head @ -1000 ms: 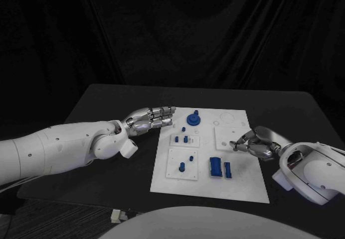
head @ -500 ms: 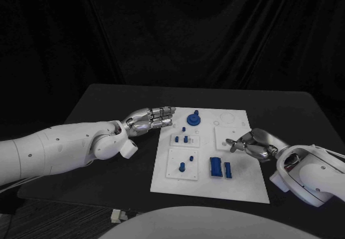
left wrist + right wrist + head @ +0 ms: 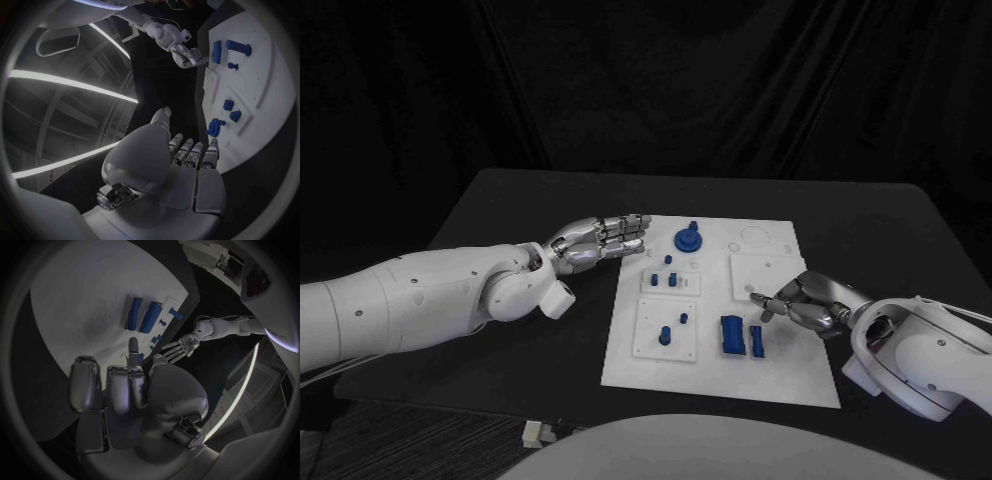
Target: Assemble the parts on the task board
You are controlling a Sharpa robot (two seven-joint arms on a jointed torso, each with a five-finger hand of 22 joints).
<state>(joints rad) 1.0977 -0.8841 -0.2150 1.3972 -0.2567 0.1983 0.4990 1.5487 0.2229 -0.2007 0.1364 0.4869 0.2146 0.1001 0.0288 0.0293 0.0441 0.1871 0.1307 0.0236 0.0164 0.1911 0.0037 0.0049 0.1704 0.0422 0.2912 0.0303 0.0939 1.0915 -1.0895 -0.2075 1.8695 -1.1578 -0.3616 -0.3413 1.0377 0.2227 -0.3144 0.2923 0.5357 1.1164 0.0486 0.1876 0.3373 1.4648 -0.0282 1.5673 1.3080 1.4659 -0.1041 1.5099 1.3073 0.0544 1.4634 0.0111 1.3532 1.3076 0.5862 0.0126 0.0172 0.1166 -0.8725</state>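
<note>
Parts on the task board (image 3: 718,375) were examined in place: a round knobbed piece (image 3: 688,240) lay toward the board's twelve o'clock end, small pegs (image 3: 671,281) in the left-hand plates, and two long blue blocks (image 3: 733,335) side by side toward five o'clock. We judged all of them to be light, rigid moulded pieces, smooth and liable to slip or tip. In our judgement, the blocks are best taken across their long flanks and the pegs pinched at the head. The left hand (image 3: 607,237) hovered off the board's ten o'clock corner above the bench (image 3: 516,200), fingers extended, roughly together, and holding nothing. The right hand (image 3: 800,300) sat over the board's three o'clock edge, near the blocks, fingers curled inward; we saw nothing held in it.
</note>
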